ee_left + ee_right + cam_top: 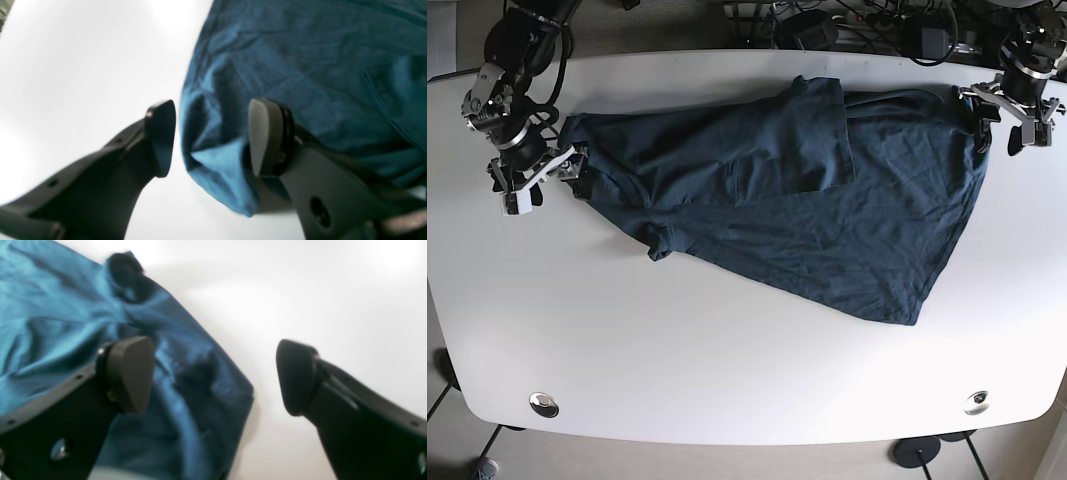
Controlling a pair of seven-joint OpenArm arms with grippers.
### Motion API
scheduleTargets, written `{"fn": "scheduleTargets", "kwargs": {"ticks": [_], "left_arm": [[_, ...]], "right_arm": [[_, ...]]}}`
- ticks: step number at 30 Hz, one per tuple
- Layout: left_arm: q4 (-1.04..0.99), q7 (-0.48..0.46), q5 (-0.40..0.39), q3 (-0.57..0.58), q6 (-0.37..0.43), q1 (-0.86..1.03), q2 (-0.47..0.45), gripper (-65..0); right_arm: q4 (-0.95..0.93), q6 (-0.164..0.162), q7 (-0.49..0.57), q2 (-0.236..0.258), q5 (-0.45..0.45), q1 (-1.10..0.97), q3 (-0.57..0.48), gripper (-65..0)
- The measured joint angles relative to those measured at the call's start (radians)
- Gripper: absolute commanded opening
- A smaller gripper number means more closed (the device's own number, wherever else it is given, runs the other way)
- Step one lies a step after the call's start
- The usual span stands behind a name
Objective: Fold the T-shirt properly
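Teal T-shirt (807,210) crumpled across white desk (727,370). Left gripper (211,138) and right gripper (213,376) open, straddling opposite edges, frame right and left. Pre-grasp step; next, closing on cloth.

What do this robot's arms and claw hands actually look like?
Both arms are black, jointed cylinders with silver rings and black cables trailing off them. The left gripper and right gripper have pale metal frames. Up close, each finger is matt dark plastic ending in a rounded, paddle-shaped pad, with small screw holes.
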Motion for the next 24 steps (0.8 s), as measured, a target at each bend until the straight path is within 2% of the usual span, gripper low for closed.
{"fn": "scheduleTargets", "kwargs": {"ticks": [2, 5, 9, 10, 13, 14, 15, 16, 17, 19, 20, 22, 24], "left_arm": [[0.038, 0.003, -0.007, -0.001, 0.000, -0.011, -0.021, -31.8], [0.049, 0.064, -0.004, -0.001, -0.004, -0.029, -0.019, -31.8], [0.053, 0.059, -0.006, -0.016, -0.003, -0.062, -0.016, -31.8], [0.053, 0.061, -0.004, -0.016, -0.004, -0.072, -0.016, -31.8], [0.053, 0.063, 0.003, -0.016, 0.001, -0.127, -0.017, -31.4], [0.053, 0.063, 0.003, -0.016, 0.001, -0.152, -0.017, -31.2], [0.050, 0.064, 0.004, -0.016, 0.002, -0.196, -0.017, -31.2], [0.041, 0.072, 0.004, -0.009, 0.004, -0.232, -0.018, -31.2], [0.015, 0.108, 0.044, 0.024, 0.004, -0.296, -0.023, -31.2], [-0.037, 0.166, 0.168, 0.067, 0.003, -0.410, -0.015, -31.0], [-0.072, 0.164, 0.240, 0.091, 0.004, -0.471, -0.013, -29.6], [-0.211, 0.163, 0.389, 0.169, 0.004, -0.621, -0.017, -22.4], [-0.362, 0.145, 0.446, 0.210, 0.004, -0.729, -0.011, -20.3]], "right_arm": [[-0.087, 0.000, -0.001, 0.002, -0.034, 0.029, 0.000, -10.5], [-0.156, 0.000, -0.009, 0.002, -0.043, 0.034, 0.003, -10.5], [-0.213, 0.005, 0.022, 0.001, -0.031, 0.041, 0.003, -11.1], [-0.224, 0.005, 0.032, 0.002, -0.019, 0.044, 0.003, -13.6], [-0.232, 0.005, 0.030, 0.002, -0.016, 0.046, 0.001, -30.9], [-0.234, 0.005, 0.030, 0.002, -0.016, 0.046, 0.001, -38.2], [-0.236, 0.004, 0.027, 0.002, -0.016, 0.045, 0.001, -49.3], [-0.238, 0.004, 0.020, 0.002, -0.016, 0.046, 0.001, -56.8], [-0.239, 0.004, 0.014, 0.000, -0.016, 0.046, 0.000, -63.9], [-0.239, 0.005, 0.013, -0.001, -0.016, 0.046, -0.001, -62.8], [-0.239, 0.005, 0.013, -0.001, -0.016, 0.046, -0.001, -63.3], [-0.239, 0.005, 0.013, -0.001, -0.016, 0.046, -0.001, -63.3], [-0.239, 0.005, 0.013, -0.001, -0.016, 0.046, -0.001, -63.3]]}}
